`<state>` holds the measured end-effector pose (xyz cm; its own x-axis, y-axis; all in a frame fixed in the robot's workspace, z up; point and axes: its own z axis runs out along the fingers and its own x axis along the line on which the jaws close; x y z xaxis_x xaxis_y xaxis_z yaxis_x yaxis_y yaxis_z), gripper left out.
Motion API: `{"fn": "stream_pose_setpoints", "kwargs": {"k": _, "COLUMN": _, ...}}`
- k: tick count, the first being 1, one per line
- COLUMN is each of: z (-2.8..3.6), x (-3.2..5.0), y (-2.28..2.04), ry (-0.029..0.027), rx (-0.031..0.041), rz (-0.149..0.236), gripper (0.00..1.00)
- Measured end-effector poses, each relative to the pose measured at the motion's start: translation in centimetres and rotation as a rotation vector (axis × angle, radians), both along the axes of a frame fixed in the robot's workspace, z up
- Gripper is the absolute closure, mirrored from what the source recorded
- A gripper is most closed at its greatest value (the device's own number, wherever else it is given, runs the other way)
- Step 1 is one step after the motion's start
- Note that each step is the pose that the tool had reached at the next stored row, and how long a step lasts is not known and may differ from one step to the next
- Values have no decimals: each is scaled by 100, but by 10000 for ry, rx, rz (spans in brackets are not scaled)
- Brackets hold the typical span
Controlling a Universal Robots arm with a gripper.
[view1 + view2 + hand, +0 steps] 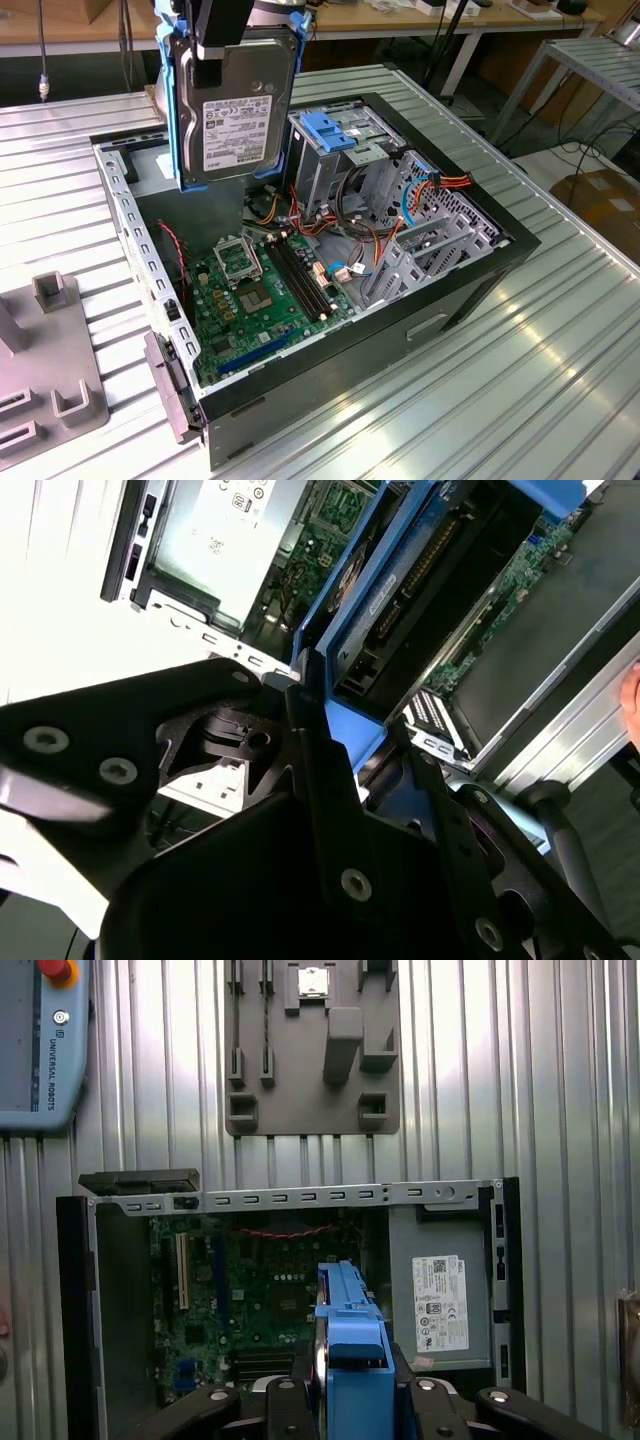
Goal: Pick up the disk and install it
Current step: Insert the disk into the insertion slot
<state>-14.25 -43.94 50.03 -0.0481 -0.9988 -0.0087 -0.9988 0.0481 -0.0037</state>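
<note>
The disk [238, 112], a grey-silver drive with a white label in a bright blue bracket, hangs upright above the back left part of the open computer case [470, 275]. My gripper [218, 48] is shut on its upper edge, black fingers clamping the bracket. In the first wrist view the blue bracket [350, 1355] shows edge-on between the fingers [282, 1400], over the motherboard [260, 1300]. In the second wrist view the disk [420, 590] runs away from the gripper [335, 745] toward the case interior.
The drive cage with a blue clip [335, 135] stands at the case's back, cables around it. The grey power-supply box with a white sticker [440, 1305] sits in a case corner. A grey fixture plate [45, 380] and a teach pendant [40, 1045] lie on the ribbed metal table [500, 400].
</note>
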Motion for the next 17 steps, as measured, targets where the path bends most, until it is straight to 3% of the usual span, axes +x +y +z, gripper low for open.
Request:
{"fn": "stream_pose_setpoints", "kwargs": {"k": 11, "z": -12, "x": 125, "y": -4, "ry": -1, "rx": 1, "rz": 0, "gripper": 63}}
{"fn": "stream_pose_setpoints", "kwargs": {"k": 17, "z": -26, "x": 280, "y": -10, "ry": -1, "rx": 0, "rz": 1, "gripper": 63}}
